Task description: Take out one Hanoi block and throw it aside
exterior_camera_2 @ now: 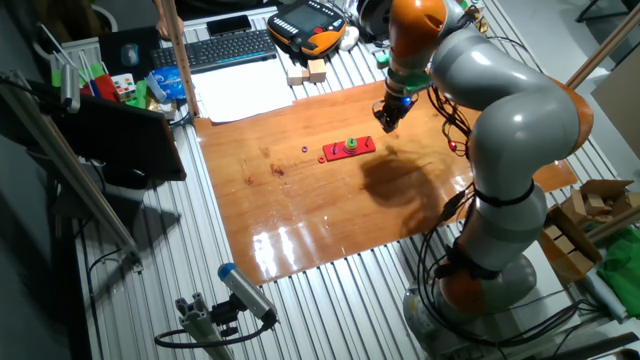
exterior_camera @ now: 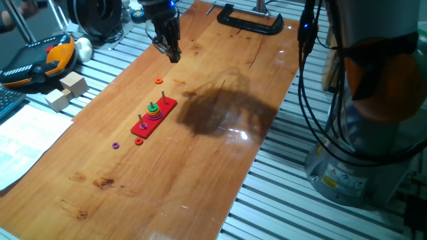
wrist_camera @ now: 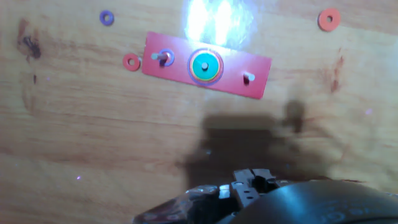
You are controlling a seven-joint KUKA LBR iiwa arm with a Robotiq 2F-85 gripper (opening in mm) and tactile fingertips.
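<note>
Hanoi block (wrist_camera: 206, 65) sits untouched on top of the stack on the middle peg of the red base (wrist_camera: 258, 65) mid-worktop, while the pincer (exterior_camera: 172, 52) hovers empty nearer the far edge, its jaws shut, so everything remains.

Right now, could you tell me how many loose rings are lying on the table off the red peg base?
3: a purple ring beyond the base's end, a red ring touching that end, and an orange ring off past the opposite end. None seems hidden.

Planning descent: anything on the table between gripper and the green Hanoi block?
One fixed view: a small orange ring lies between gripper and Hanoi block; otherwise bare wood.
</note>
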